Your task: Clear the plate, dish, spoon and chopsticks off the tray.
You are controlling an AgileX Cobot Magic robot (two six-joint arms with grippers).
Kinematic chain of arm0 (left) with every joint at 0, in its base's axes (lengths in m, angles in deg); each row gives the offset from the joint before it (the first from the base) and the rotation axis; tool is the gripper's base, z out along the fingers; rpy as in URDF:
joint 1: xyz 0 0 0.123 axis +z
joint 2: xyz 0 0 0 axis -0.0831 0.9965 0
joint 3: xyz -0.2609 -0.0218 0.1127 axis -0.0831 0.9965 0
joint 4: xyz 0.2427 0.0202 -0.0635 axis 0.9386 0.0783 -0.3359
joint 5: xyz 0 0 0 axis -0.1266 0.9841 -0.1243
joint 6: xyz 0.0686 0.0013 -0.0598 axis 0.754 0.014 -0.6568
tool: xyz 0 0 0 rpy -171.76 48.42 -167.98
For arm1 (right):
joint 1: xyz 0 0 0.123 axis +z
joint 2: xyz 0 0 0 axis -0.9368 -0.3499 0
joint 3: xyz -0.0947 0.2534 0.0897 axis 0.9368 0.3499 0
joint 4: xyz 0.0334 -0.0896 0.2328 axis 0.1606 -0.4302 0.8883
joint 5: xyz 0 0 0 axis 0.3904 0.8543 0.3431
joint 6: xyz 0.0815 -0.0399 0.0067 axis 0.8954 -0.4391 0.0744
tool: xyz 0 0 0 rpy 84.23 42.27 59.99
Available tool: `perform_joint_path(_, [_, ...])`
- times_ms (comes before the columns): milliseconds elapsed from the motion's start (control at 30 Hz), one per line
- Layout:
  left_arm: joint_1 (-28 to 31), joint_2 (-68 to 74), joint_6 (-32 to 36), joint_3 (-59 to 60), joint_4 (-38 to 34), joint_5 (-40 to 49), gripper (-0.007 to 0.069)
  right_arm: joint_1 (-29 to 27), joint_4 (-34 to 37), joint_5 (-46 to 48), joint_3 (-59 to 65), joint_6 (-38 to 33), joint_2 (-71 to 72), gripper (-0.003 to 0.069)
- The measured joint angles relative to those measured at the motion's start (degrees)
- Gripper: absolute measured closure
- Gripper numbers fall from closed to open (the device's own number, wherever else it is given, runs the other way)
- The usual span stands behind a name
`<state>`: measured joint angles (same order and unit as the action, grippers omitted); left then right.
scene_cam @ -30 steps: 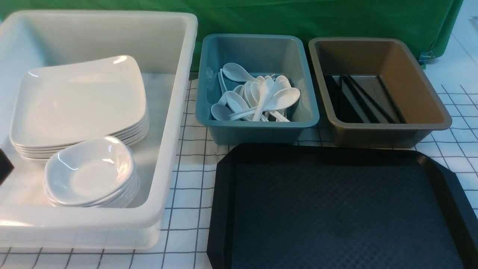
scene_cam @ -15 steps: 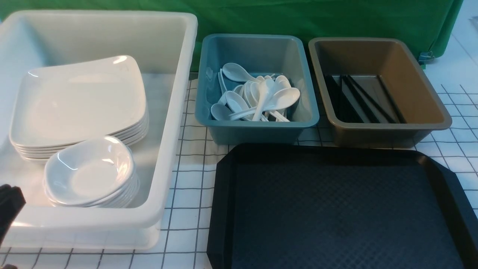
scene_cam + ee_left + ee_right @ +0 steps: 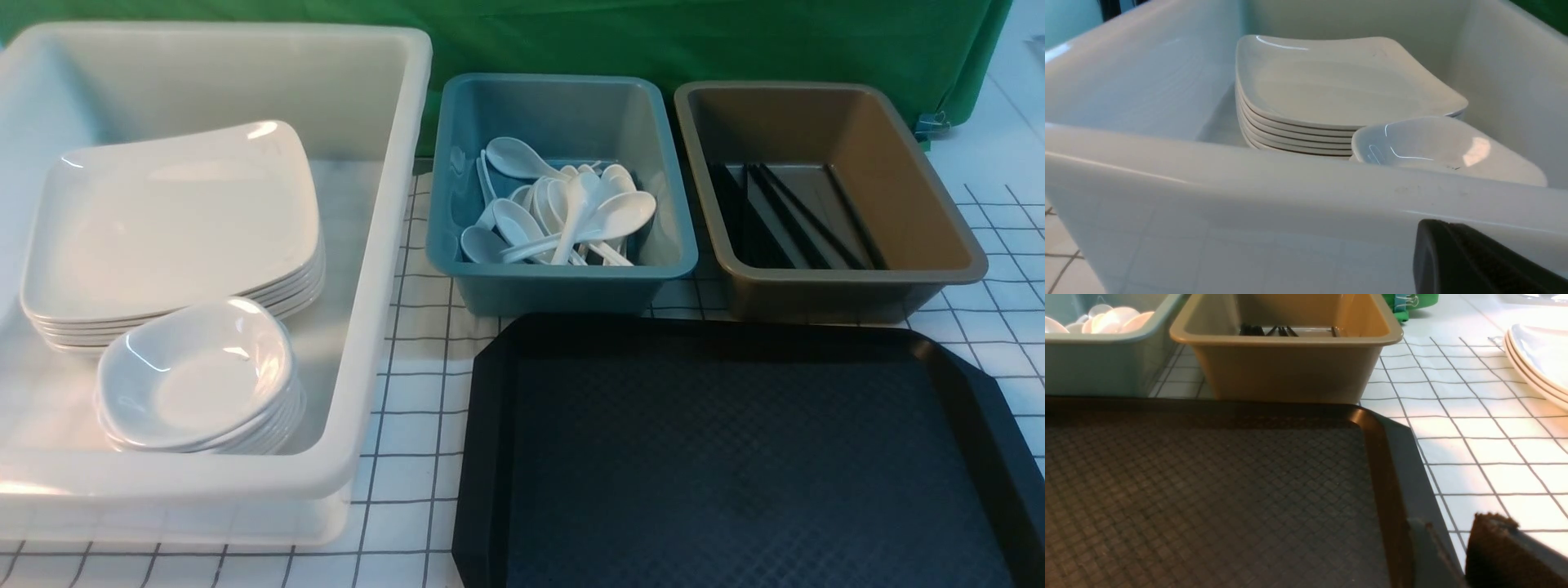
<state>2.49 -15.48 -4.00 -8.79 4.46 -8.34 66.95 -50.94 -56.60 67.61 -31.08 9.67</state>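
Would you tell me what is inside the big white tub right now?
The white tub holds a stack of square plates and a stack of small dishes in front. The floor beneath both stacks is hidden.

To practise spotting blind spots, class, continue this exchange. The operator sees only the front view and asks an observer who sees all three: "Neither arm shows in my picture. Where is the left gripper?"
Observer: The left gripper's finger sits low, just outside the near wall of the white tub.
Operator: And the right one?
Observer: The right gripper's finger is close by the tray's rim, near a cut corner.
Operator: Any tableware outside my frame?
Observer: Yes, a stack of white plates sits on the checked cloth, apart from the tray.
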Motion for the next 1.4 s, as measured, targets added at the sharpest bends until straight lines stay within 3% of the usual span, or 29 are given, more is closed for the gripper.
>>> perform_joint_path(400, [-4.55, 0.0, -0.23, 0.0, 0.17, -0.18, 0.0606, 0.0, 0.0, 0.0, 0.0, 0.0, 0.0, 0.0419])
perform_joint_path(1400, [-4.6, 0.0, 0.07, 0.0, 0.17, -0.18, 0.0606, 0.0, 0.0, 0.0, 0.0, 0.0, 0.0, 0.0419])
